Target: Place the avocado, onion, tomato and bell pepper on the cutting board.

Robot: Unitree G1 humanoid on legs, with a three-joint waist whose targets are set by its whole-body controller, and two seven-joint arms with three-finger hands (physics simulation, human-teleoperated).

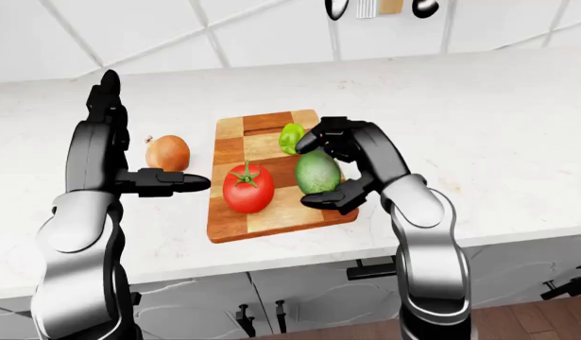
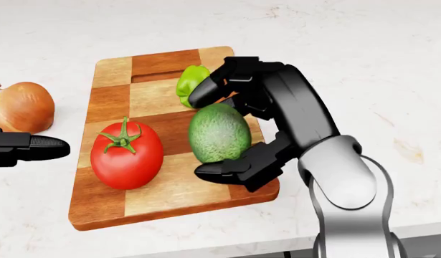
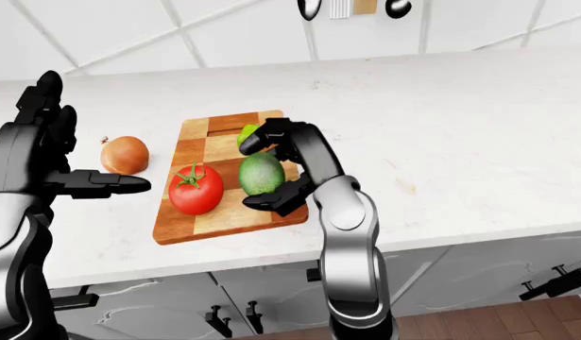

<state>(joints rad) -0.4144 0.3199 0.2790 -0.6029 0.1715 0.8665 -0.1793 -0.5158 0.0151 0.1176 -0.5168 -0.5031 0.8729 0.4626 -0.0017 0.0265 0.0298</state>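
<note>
Head view, centre: right hand (image 2: 231,126) fingers closed round the avocado (image 2: 219,133), over the board (image 2: 163,188). Tomato (image 2: 126,153) lower left on board; pepper (image 2: 189,84) at its top, partly hidden. Onion (image 2: 21,106) far left on counter (image 2: 363,64). Left hand (image 1: 109,145) raised, fingers spread, holding nothing.

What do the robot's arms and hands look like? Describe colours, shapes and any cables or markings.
Both arms have glossy silver-grey rounded shells that darken to black toward the wrists. The left hand and right hand are black, each with blocky, segmented fingers ending in smooth rounded tips. No cables, labels or markings are visible.
</note>
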